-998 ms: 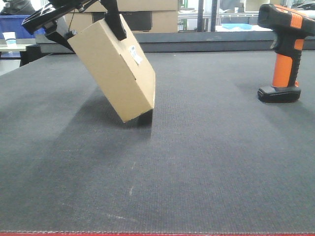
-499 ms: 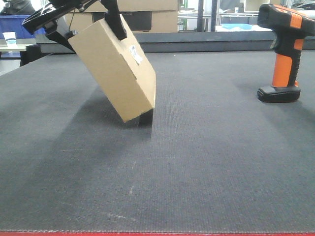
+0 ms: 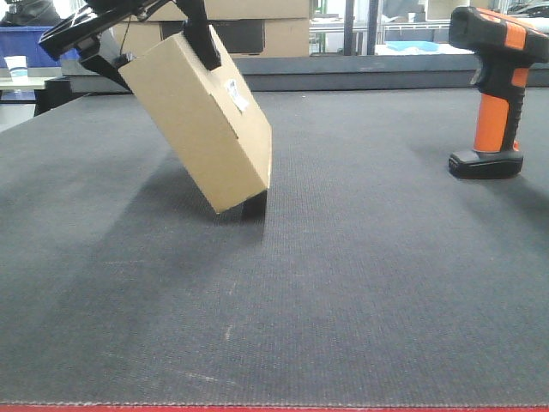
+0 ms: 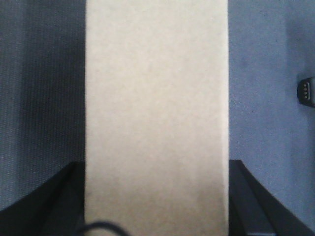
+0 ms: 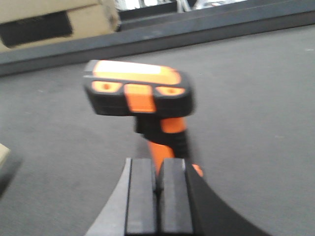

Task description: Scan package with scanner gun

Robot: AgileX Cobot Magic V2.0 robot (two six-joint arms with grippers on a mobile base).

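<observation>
The package (image 3: 206, 129), a plain brown box with a white barcode sticker (image 3: 236, 94), hangs tilted with its lower corner on or just above the dark mat (image 3: 343, 283). My left gripper (image 3: 154, 56) is shut on its upper end, one black finger on each side. In the left wrist view the package (image 4: 156, 98) fills the middle between the fingers (image 4: 248, 201). The scanner gun (image 3: 497, 94) stands upright on its base at the far right. My right gripper (image 5: 157, 191) is shut and empty, just in front of the scanner gun (image 5: 142, 93).
Larger cardboard boxes with a dark panel (image 3: 249, 34) stand behind the mat's far edge; one (image 5: 49, 24) also shows in the right wrist view. A blue bin (image 3: 34, 43) and a paper cup (image 3: 15, 67) sit at the back left. A small black object (image 4: 306, 91) shows at the right edge.
</observation>
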